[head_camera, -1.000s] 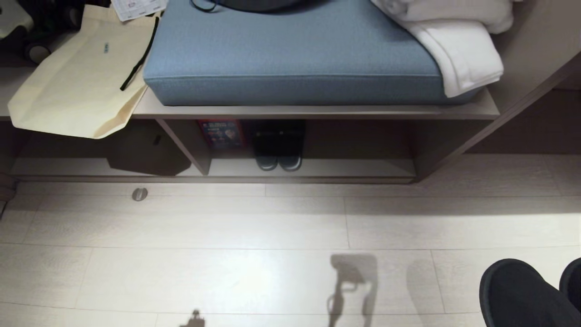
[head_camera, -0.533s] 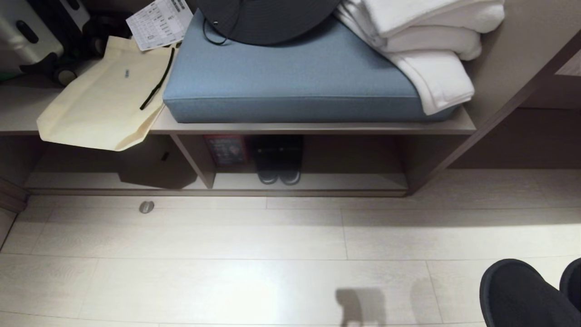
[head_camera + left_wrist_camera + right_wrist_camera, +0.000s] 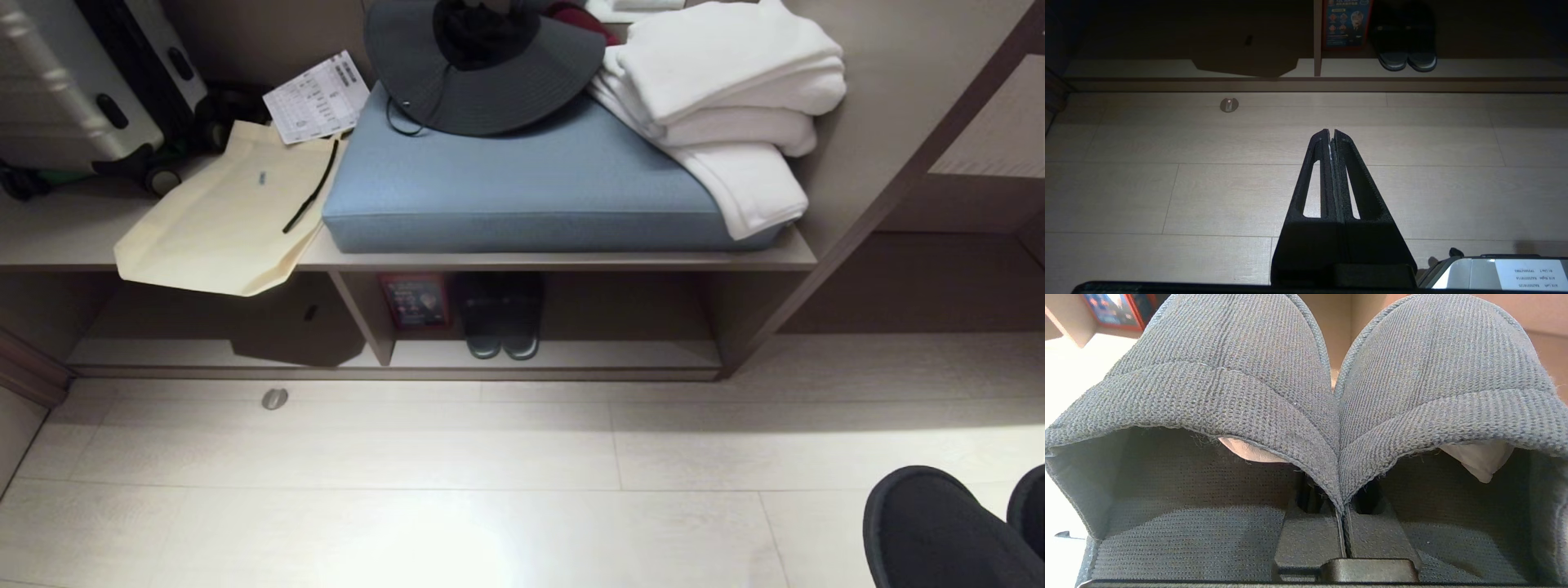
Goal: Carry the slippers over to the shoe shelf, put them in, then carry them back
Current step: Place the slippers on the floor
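Pale wood-plank floor [image 3: 408, 482] with a bright glare patch runs to a low shelf bench [image 3: 890, 90], where a blue seat cushion [image 3: 531, 188], folded white towels [image 3: 727, 106] and a suitcase [image 3: 73, 90] sit.

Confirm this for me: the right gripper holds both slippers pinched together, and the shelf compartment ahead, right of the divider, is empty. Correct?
Not quite: that shelf compartment is not empty. The head view shows a dark pair of shoes and a red box right of the divider. The right gripper does hold both slippers pinched together.
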Controlling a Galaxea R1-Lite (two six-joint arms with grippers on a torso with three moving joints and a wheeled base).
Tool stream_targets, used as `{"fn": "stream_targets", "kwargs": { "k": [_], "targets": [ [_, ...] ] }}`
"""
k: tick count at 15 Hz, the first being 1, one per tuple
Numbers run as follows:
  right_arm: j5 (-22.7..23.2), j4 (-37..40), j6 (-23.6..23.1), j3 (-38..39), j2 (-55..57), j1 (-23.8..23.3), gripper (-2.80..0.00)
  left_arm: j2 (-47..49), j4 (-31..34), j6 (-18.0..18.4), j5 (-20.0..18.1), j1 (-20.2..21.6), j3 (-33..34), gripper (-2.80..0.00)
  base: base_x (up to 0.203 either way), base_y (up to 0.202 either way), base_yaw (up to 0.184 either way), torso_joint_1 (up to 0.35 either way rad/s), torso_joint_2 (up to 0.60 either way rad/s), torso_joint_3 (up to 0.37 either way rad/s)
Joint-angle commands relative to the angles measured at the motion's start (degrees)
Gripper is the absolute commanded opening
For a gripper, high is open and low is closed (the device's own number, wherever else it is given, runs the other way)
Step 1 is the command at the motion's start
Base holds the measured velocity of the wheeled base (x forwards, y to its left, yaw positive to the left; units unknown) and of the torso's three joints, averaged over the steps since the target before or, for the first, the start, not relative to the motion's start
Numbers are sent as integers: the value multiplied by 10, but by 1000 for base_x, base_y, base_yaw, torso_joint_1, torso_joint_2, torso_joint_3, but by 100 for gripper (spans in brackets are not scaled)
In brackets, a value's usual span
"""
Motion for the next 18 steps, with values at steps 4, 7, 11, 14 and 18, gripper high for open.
{"fn": "stream_targets", "kwargs": {
  "k": [4,7,11,14,18],
  "targets": [
    [1,0,-1,0,1,0,-280,0,0,0,0,0,0,-280,0,0,0,0,1,205],
    [1,0,-1,0,1,0,-280,0,0,0,0,0,1,-280,0,0,0,3,1,202],
    [0,0,-1,0,1,0,-280,0,0,0,0,0,0,-280,0,0,0,3,1,204],
    [1,0,-1,0,1,0,-280,0,0,0,0,1,0,-280,0,0,0,0,1,204],
    [0,0,-1,0,1,0,-280,0,0,0,0,0,0,-280,0,0,0,3,3,202]
  ]
}}
